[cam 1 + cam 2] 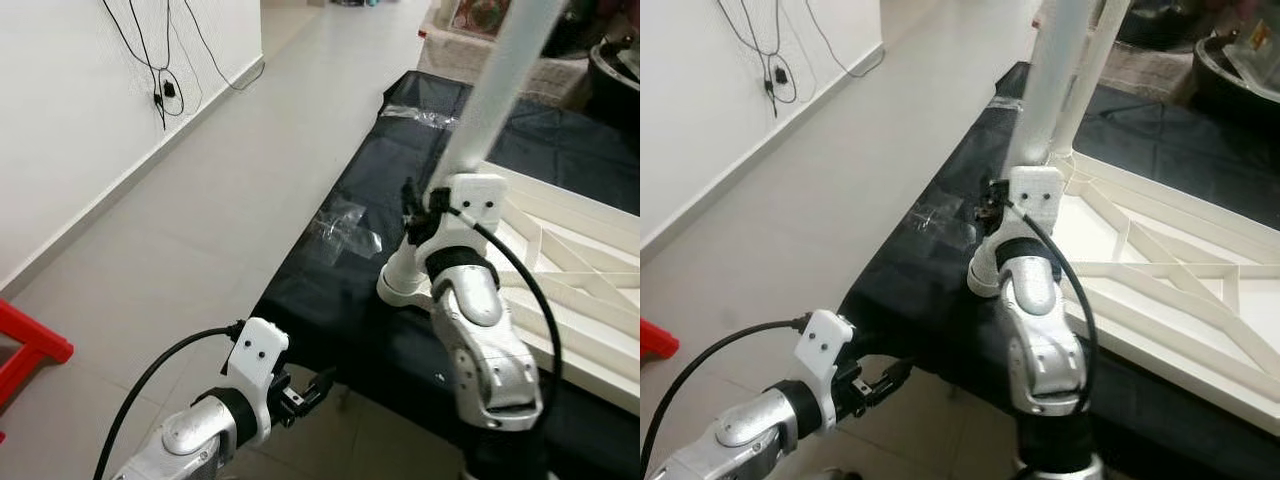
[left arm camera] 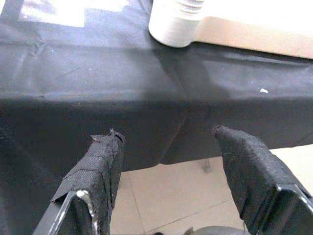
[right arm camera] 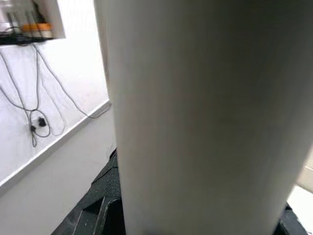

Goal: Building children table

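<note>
A white table top lies upside down on a black-covered surface, its ribbed underside facing up. A white table leg stands upright in the round corner socket at the near left corner. My right gripper is shut on the table leg low down, just above the socket; in the right wrist view the leg sits between the fingers. My left gripper hangs open below the front edge of the black cover, holding nothing, its taped fingertips pointing at the cloth.
Crumpled clear plastic lies on the black cover left of the leg, and more plastic at the far end. A red object stands on the tiled floor at left. Cables hang on the white wall.
</note>
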Controlling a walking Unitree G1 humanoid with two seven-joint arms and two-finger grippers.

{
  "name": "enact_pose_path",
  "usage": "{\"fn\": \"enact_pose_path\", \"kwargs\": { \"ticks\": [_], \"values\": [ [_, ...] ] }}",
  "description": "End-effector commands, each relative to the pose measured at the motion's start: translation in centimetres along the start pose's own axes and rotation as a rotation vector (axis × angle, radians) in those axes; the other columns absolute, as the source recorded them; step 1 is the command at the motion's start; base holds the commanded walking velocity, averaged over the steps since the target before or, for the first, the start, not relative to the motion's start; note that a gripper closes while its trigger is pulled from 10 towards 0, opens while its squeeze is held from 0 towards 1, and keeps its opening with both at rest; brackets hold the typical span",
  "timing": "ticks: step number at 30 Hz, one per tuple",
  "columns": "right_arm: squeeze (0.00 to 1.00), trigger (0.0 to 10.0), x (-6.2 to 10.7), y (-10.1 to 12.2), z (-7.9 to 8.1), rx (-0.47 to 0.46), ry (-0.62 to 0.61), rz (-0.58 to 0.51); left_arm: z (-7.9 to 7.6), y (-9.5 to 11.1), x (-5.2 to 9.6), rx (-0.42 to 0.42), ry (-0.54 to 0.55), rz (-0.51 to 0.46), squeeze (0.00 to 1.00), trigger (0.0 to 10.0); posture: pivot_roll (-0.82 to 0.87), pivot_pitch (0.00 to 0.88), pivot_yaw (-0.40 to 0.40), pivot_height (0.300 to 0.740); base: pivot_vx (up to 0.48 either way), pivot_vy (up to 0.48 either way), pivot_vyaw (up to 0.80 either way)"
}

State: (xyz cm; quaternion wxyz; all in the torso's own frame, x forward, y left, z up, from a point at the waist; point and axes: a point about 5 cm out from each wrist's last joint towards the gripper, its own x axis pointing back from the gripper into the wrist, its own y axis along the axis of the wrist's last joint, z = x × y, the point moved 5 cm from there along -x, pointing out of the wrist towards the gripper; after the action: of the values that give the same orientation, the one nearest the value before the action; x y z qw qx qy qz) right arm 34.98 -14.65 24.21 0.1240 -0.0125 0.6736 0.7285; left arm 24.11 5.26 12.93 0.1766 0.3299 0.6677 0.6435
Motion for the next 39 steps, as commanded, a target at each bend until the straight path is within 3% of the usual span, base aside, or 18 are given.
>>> {"fn": "enact_pose_path", "kwargs": {
  "ticks": [1,6,11,16,19,20,24,27,31,32,33,39],
  "values": [
    [0.0,10.0,0.5,-3.6,-3.3,0.029,-0.185,0.156,-0.3,-0.3,-0.3,0.007,-0.013,0.002,0.0,10.0,0.15,0.091,-0.07,0.74,0.0,0.0,0.0],
    [0.0,10.0,0.9,-3.6,-2.8,-0.097,-0.33,0.17,-0.1,-0.4,-0.8,0.001,-0.011,-0.004,0.0,10.0,0.15,0.083,-0.072,0.74,0.0,0.0,0.0],
    [0.0,10.0,0.8,-3.1,-2.0,-0.128,-0.335,0.152,0.0,-0.4,-1.0,-0.003,-0.008,-0.008,0.0,10.0,0.15,0.071,-0.068,0.74,0.0,0.0,0.0],
    [0.0,10.0,-0.5,1.6,-0.8,-0.232,-0.237,-0.019,0.5,-0.5,-1.9,-0.02,0.004,-0.013,0.0,10.0,0.15,0.049,-0.068,0.74,0.0,0.0,0.0],
    [0.0,10.0,-0.6,2.4,-0.3,-0.255,-0.183,-0.047,0.7,-0.5,-2.1,-0.012,0.011,-0.014,0.02,10.0,0.14,0.035,-0.065,0.74,0.0,0.0,0.0],
    [0.0,10.0,-0.6,3.0,0.2,-0.279,-0.121,-0.069,0.8,-0.5,-2.2,-0.014,0.015,-0.016,1.0,10.0,0.14,0.029,-0.064,0.74,0.0,0.0,0.0],
    [0.0,10.0,-0.6,3.3,0.5,-0.294,-0.081,-0.081,0.9,-0.4,-2.3,-0.009,0.021,-0.026,1.0,10.0,0.14,0.023,-0.065,0.74,0.0,0.0,0.0],
    [0.0,10.0,0.4,2.3,2.7,-0.309,0.187,-0.041,2.3,1.5,-3.5,-0.087,0.088,-0.088,1.0,10.0,0.13,0.0,-0.068,0.74,0.0,0.0,0.0],
    [0.0,10.0,0.9,1.4,3.4,-0.29,0.264,-0.011,2.9,2.4,-4.0,-0.132,0.111,-0.115,1.0,10.0,0.13,0.0,-0.067,0.74,0.0,0.0,0.0],
    [0.0,10.0,1.3,0.9,3.7,-0.283,0.298,0.005,3.1,2.9,-4.3,-0.154,0.116,-0.128,0.65,10.0,0.12,0.0,-0.065,0.74,0.0,0.0,0.0],
    [0.0,10.0,1.8,0.4,4.0,-0.284,0.342,0.022,3.3,3.4,-4.7,-0.186,0.12,-0.139,0.0,10.0,0.12,0.0,-0.064,0.74,0.0,0.0,0.0],
    [0.0,10.0,2.8,-0.4,4.8,-0.301,0.443,0.065,4.1,4.5,-5.4,-0.283,0.158,-0.165,0.0,10.0,0.12,0.0,-0.062,0.74,0.0,0.0,0.0]
  ]
}}
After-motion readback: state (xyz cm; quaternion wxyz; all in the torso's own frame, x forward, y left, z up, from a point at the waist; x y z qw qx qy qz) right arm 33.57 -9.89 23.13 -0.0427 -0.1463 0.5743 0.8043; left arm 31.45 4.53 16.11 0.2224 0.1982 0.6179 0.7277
